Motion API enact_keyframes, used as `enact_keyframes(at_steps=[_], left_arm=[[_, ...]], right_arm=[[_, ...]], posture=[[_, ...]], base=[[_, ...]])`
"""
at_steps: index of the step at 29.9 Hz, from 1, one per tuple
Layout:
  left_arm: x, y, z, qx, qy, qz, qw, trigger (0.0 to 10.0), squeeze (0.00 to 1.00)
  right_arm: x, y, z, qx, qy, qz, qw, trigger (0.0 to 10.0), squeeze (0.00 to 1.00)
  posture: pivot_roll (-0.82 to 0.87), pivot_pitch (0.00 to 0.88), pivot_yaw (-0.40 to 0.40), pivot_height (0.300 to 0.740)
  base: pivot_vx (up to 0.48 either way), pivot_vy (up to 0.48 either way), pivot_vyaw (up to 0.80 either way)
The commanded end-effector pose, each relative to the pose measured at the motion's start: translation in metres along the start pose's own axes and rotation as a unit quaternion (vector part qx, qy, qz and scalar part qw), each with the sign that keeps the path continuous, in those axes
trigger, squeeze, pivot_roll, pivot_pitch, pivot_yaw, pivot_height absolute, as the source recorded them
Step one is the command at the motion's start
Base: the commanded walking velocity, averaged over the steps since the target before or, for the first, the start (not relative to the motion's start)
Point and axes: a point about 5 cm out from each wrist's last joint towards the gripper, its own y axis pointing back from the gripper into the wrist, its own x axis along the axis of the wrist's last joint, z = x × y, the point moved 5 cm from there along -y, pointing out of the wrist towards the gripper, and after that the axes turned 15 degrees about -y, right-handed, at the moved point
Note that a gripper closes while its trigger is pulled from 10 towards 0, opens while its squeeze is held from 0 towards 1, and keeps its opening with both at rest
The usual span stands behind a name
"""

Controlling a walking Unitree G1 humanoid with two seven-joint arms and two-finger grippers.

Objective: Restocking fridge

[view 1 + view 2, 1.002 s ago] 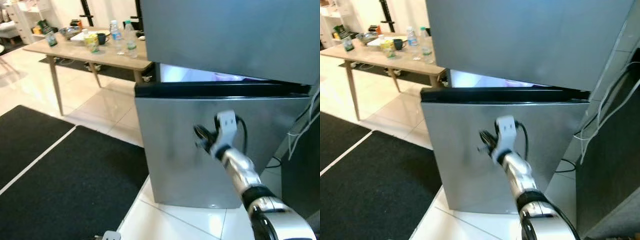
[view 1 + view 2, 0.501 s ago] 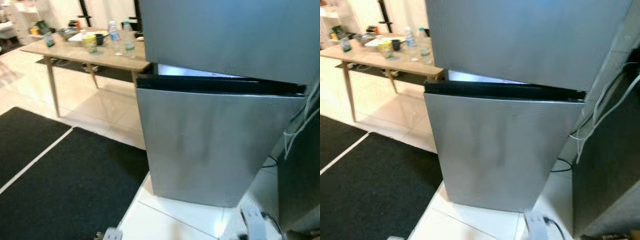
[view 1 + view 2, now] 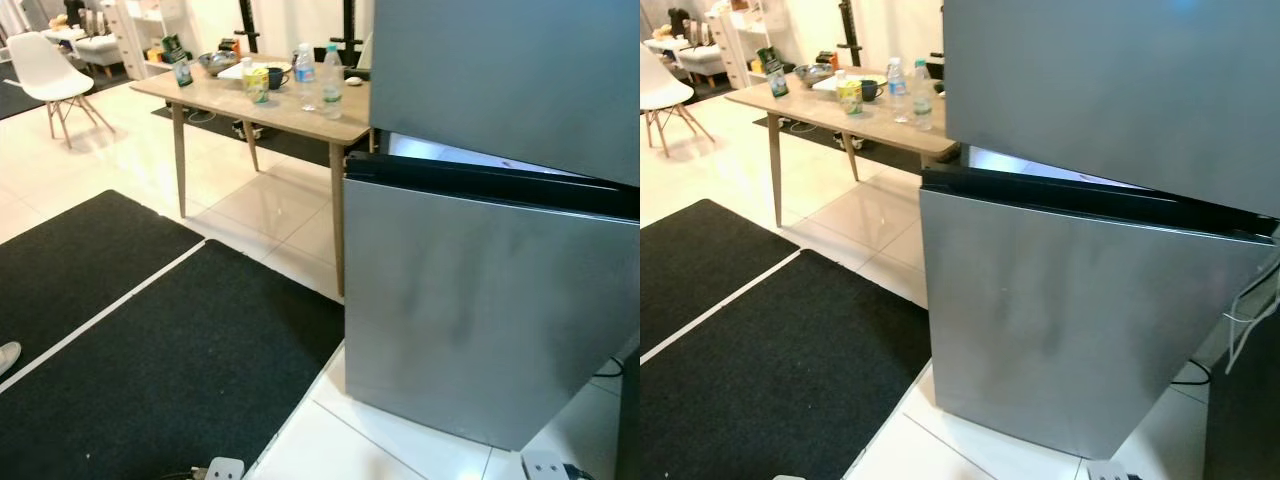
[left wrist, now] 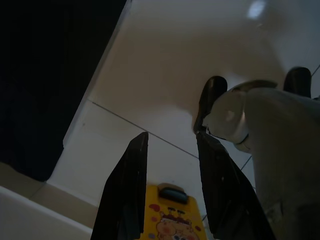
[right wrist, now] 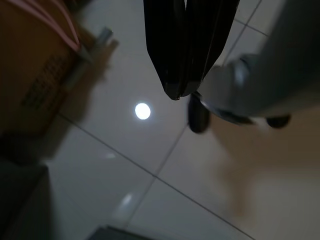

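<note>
The left gripper (image 4: 167, 192) hangs over white floor tile, its two fingers spread and empty above one yellow carton (image 4: 172, 217). The right gripper (image 5: 182, 75) hangs with its two fingers pressed together above the tile. One silver fridge (image 3: 500, 200) stands with its lower door (image 3: 480, 310) ajar. Beside the fridge, one wooden table (image 3: 290, 105) carries two water bottles (image 3: 306, 76).
</note>
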Motion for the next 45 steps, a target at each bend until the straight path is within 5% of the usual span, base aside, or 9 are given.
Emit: enact_keyframes(at_steps=[1,10,33,45], left_arm=[[0.002,0.0,-0.001,0.0,-0.002,0.001,1.0,10.0,0.0],[0.025,-0.003,-0.01,0.016,0.019,0.024,0.999,10.0,0.0],[0.013,-0.002,-0.003,0.015,0.048,0.012,0.999,10.0,0.0],[0.003,0.0,-0.006,0.016,0.043,0.004,0.999,10.0,0.0]], right_arm=[[0.011,-0.001,0.004,-0.013,-0.011,0.015,1.0,10.0,0.0],[0.027,-0.002,0.003,-0.024,-0.02,0.035,0.999,10.0,0.0],[0.016,-0.002,0.008,-0.057,-0.01,0.012,0.998,10.0,0.0],[0.004,-0.001,0.01,-0.06,-0.014,-0.002,0.998,10.0,0.0]], posture=[[-0.05,0.0,0.018,0.74],[-0.06,0.0,0.008,0.74],[-0.02,0.0,-0.009,0.74],[-0.02,0.0,-0.005,0.74]], base=[[0.0,0.0,0.75],[0.0,0.0,0.67],[0.0,0.0,0.0],[0.0,0.0,-0.78]])
